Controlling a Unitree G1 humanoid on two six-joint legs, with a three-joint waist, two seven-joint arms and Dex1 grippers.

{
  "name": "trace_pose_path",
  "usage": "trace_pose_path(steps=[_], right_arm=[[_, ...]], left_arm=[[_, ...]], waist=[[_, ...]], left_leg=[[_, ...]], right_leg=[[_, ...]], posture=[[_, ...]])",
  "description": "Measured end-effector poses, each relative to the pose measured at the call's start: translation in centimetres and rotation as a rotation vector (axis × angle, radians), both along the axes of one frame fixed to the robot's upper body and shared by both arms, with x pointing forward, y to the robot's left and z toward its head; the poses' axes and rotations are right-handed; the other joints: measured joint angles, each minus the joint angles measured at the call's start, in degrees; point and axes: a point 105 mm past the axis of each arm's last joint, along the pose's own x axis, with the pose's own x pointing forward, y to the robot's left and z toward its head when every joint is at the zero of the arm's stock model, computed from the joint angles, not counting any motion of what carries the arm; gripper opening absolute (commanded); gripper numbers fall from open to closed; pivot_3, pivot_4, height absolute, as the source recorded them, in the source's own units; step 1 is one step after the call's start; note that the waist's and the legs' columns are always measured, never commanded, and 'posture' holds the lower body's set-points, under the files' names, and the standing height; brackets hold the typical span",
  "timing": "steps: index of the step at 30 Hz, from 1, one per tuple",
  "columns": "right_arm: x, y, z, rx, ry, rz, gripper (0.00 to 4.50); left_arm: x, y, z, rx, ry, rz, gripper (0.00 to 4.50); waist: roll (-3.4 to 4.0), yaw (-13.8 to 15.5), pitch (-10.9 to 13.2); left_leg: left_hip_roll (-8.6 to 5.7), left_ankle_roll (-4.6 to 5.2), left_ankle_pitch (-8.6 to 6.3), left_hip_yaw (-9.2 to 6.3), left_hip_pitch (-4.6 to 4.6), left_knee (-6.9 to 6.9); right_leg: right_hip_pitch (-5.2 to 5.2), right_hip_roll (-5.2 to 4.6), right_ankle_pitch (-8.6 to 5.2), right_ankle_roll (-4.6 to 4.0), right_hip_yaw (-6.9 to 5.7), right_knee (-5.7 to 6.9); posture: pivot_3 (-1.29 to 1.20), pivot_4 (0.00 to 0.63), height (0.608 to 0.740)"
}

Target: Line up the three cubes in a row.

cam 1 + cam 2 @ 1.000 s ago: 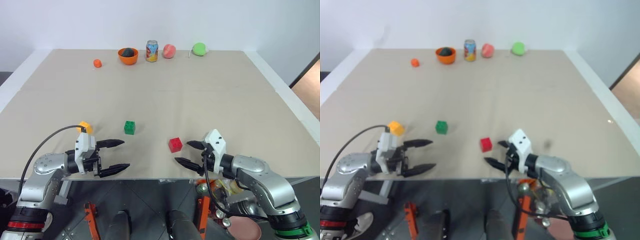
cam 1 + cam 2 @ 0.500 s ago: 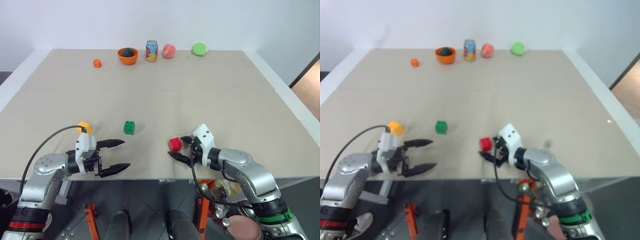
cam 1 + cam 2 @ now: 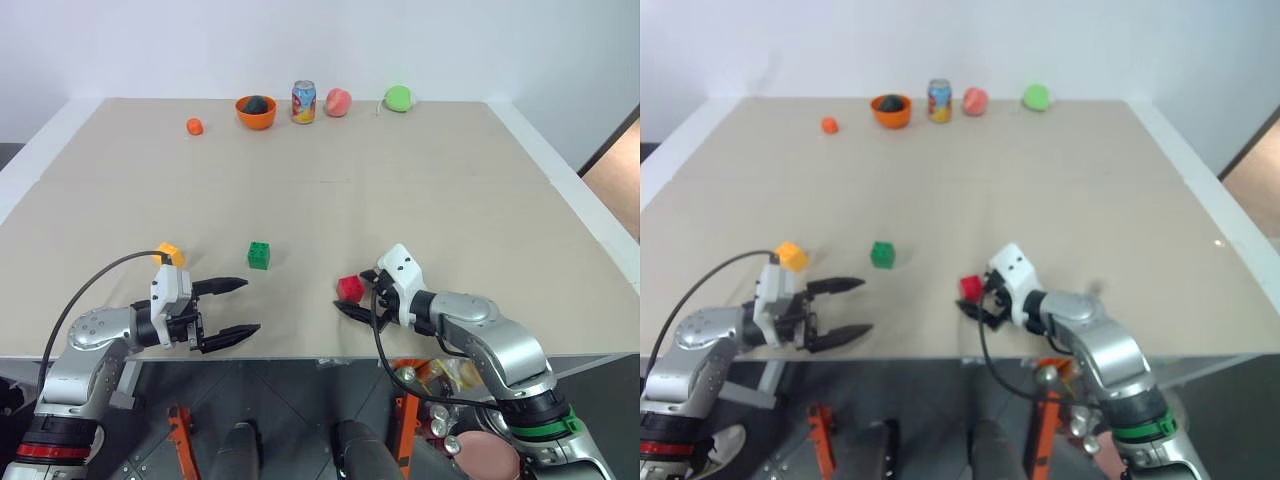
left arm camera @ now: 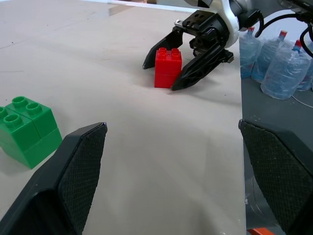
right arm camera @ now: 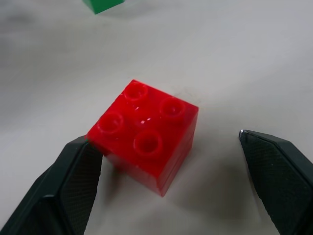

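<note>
Tan table (image 3: 400, 200) in front of a white wall, with an orange bowl (image 3: 256, 111), a can (image 3: 304, 101) and some fruit far at the back, well away from the work. Near the front edge: yellow-orange cube (image 3: 170, 254) on the left, green cube (image 3: 259, 255) a bit to its right, red cube (image 3: 350, 289) further right and a little closer to the edge. Right gripper (image 3: 352, 292) wide open around the red cube, with nothing held yet. One black finger right up against a corner of the cube, the other well off the far side. Left gripper (image 3: 250, 306) wide open too and empty, hanging over the front edge just in front of the yellow-orange cube. Most likely step now: grab the red cube. To do it well, first shift the right gripper sideways a little, so the cube sits in the middle between the two fingers and does not get pushed along when they close. Looks a bit crooked between the fingers, so turn the wrist until the fingers face the flat sides, not the corners. Keep the fingers low, below the studs. Close slowly and stop once both sides are pressed. Lift only a little, then set it down near the green cube, in one straight line with the other two. Watch out for the table edge close by.
</note>
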Motion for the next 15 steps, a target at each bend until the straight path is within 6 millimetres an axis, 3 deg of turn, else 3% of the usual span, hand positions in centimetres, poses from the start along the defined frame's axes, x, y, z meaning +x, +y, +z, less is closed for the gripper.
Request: trace_pose_path(steps=[4,5,7,8,12,13,15], right_arm=[[-0.63,-0.15,-0.07,-0.011,0.010,0.031,4.50],[-0.66,-0.16,-0.09,-0.012,0.012,0.033,3.95],[-0.67,-0.20,-0.11,-0.013,0.014,0.033,3.49],[-0.67,-0.20,-0.13,-0.014,0.015,0.032,2.97],[-0.50,0.01,-0.16,-0.010,0.010,0.018,1.57],[-0.46,0.11,-0.14,-0.008,0.011,0.016,1.27],[-0.38,0.40,-0.08,-0.004,0.013,0.018,1.12]], left_arm=[[0.01,0.00,0.01,0.000,0.000,0.000,4.46],[0.01,0.00,0.01,0.000,0.000,0.001,4.50],[0.01,0.00,0.01,0.000,0.000,0.001,4.50],[0.02,0.00,0.01,0.000,0.000,0.001,4.50],[0.04,0.01,0.01,-0.001,0.000,0.004,4.50],[0.05,0.01,0.01,-0.001,0.001,0.004,4.50],[0.07,0.00,0.02,-0.001,0.001,0.006,4.50]], waist=[[0.00,0.0,0.0],[0.00,0.0,0.0],[0.00,0.0,0.0],[0.00,0.0,0.0],[0.00,0.0,0.0],[0.00,0.0,0.0],[0.00,0.0,0.0]], left_leg=[[0.01,0.00,0.00,0.00,0.00,-0.01],[0.01,0.00,0.00,0.00,0.01,-0.01],[0.01,0.01,0.00,0.00,0.01,0.00],[0.01,0.00,0.00,0.00,0.01,0.00],[0.02,0.00,0.00,0.00,0.01,0.00],[0.02,0.00,0.00,0.00,0.01,0.00],[0.03,0.00,0.00,0.00,0.01,0.00]], right_leg=[[0.00,0.01,-0.01,0.01,0.00,0.00],[0.00,0.01,-0.01,0.01,0.00,0.00],[0.00,0.01,0.00,0.01,0.00,0.00],[0.00,0.01,0.00,0.00,0.00,0.00],[-0.01,0.02,0.00,0.00,0.00,0.00],[-0.01,0.02,0.00,0.00,0.00,0.00],[-0.02,0.03,0.00,0.00,0.00,0.00]], posture=[[0.00,0.150,0.740],[0.00,0.150,0.740],[0.00,0.150,0.740],[0.00,0.150,0.740],[0.00,0.150,0.740],[0.00,0.150,0.740],[0.00,0.150,0.740]])
